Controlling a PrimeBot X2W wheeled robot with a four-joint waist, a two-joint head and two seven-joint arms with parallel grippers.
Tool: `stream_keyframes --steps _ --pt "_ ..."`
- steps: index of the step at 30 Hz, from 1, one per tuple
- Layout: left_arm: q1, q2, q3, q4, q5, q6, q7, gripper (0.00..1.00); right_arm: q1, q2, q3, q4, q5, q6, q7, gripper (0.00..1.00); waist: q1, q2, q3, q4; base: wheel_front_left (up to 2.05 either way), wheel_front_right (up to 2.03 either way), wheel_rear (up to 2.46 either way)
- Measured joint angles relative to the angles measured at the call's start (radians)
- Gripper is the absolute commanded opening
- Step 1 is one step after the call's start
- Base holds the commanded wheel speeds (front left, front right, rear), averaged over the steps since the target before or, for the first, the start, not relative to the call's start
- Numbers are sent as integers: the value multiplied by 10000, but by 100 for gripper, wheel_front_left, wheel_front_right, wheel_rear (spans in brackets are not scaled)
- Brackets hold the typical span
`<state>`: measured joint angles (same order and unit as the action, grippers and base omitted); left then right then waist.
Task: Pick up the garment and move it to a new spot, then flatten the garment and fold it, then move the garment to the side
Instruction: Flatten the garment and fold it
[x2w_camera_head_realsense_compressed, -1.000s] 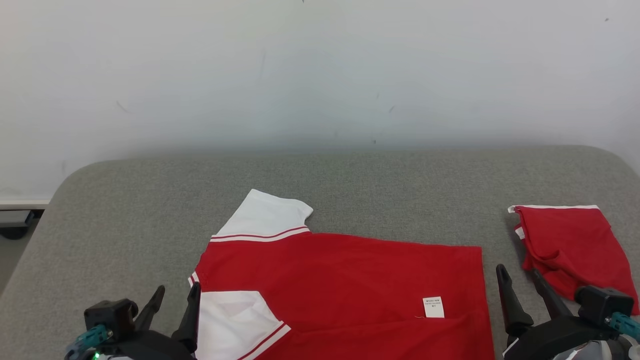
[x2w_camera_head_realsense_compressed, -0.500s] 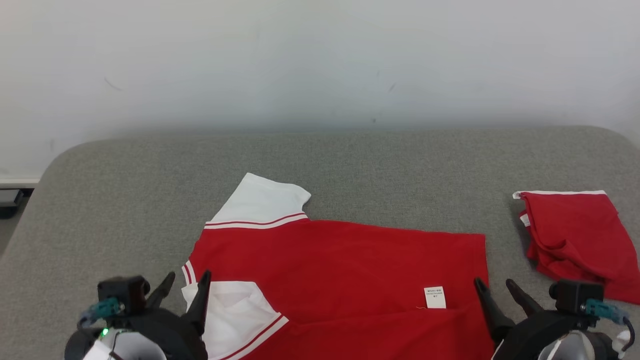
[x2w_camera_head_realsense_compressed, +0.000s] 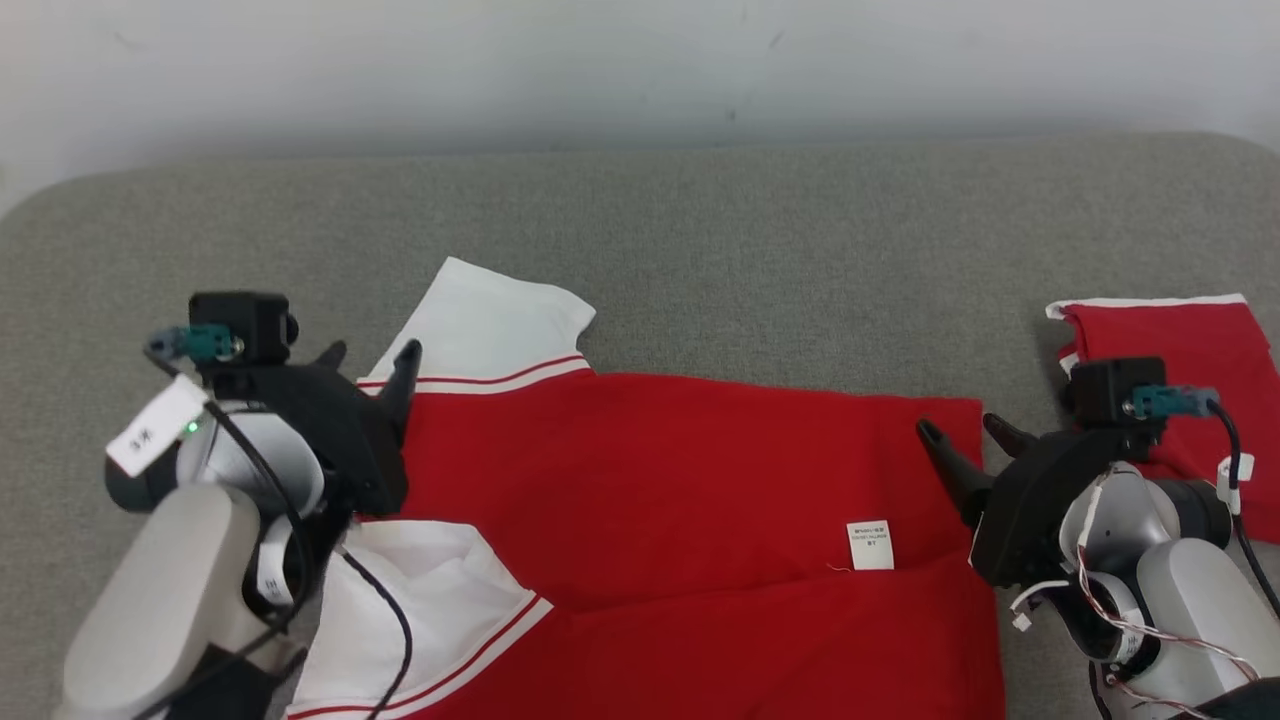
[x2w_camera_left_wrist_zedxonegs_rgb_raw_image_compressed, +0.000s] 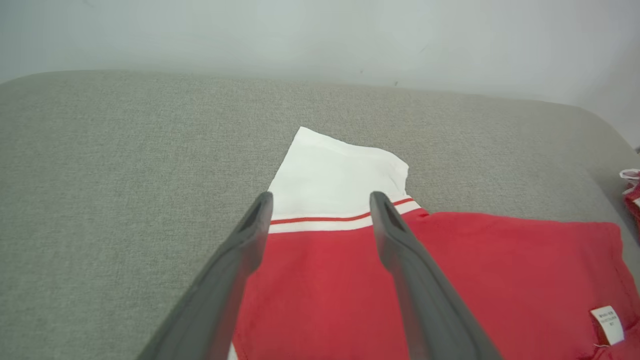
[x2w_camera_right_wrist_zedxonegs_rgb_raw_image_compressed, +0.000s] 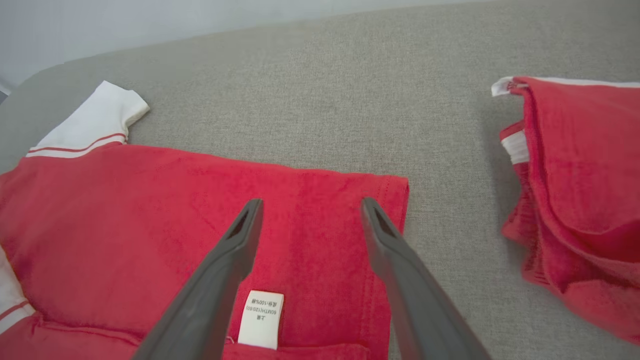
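Observation:
The garment (x2w_camera_head_realsense_compressed: 660, 480) is a red shirt with white, red-striped sleeves, spread on the grey padded surface (x2w_camera_head_realsense_compressed: 720, 240) with its lower edge folded over near a white label (x2w_camera_head_realsense_compressed: 869, 545). My left gripper (x2w_camera_head_realsense_compressed: 370, 352) hovers open at the shirt's left end. In the left wrist view its fingers (x2w_camera_left_wrist_zedxonegs_rgb_raw_image_compressed: 250, 235) straddle the far sleeve's striped seam (x2w_camera_left_wrist_zedxonegs_rgb_raw_image_compressed: 340, 219). My right gripper (x2w_camera_head_realsense_compressed: 958, 427) is open above the shirt's far right corner. In the right wrist view the red hem (x2w_camera_right_wrist_zedxonegs_rgb_raw_image_compressed: 390, 200) lies between and just beyond its fingers (x2w_camera_right_wrist_zedxonegs_rgb_raw_image_compressed: 390, 245). Neither gripper holds anything.
A second red garment (x2w_camera_head_realsense_compressed: 1190, 370) lies folded at the right edge, close behind my right wrist, and appears as a red bundle (x2w_camera_right_wrist_zedxonegs_rgb_raw_image_compressed: 580, 190) in the right wrist view. Bare grey surface stretches beyond the shirt to the pale wall (x2w_camera_head_realsense_compressed: 640, 60).
The head camera has tilted down, shifting the whole picture. Both arms have reached forward: the left gripper from the near sleeve to the far sleeve, the right onto the shirt's right corner. Both stayed open.

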<state>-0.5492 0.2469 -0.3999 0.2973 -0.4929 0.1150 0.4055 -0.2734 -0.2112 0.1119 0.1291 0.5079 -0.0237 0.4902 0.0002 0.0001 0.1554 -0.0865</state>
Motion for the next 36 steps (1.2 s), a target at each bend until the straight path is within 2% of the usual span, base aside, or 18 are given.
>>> stream_keyframes --steps 10,17,18,19,24,36 --pt "-2160 90 -90 679 334 -21 1246 100 -1052 -127 81 -27 -6 -435 1488 100 1 0 1279 -350 0 0 0" --pt "-3367 199 -288 1453 552 -303 1697 100 -2181 -144 -4 48 -142 -642 1971 100 2 1 2228 -667 0 0 0" --pt "-3469 238 -301 1567 566 -351 1778 100 -2236 -132 -13 104 -148 -644 2021 84 2 1 2341 -713 0 0 0" --pt "-3581 249 -332 1697 606 -368 1827 100 -2270 -128 -27 151 -150 -654 2067 80 2 1 2453 -759 0 0 0" --pt "-3955 180 -445 2236 825 -451 1941 100 -2281 -86 -48 301 -155 -740 2286 75 1 1 2929 -930 0 0 0" --pt "-4658 380 -497 3371 1151 -449 1822 100 -2572 92 86 399 -209 -819 2405 85 -2 0 3122 -1101 0 0 0"
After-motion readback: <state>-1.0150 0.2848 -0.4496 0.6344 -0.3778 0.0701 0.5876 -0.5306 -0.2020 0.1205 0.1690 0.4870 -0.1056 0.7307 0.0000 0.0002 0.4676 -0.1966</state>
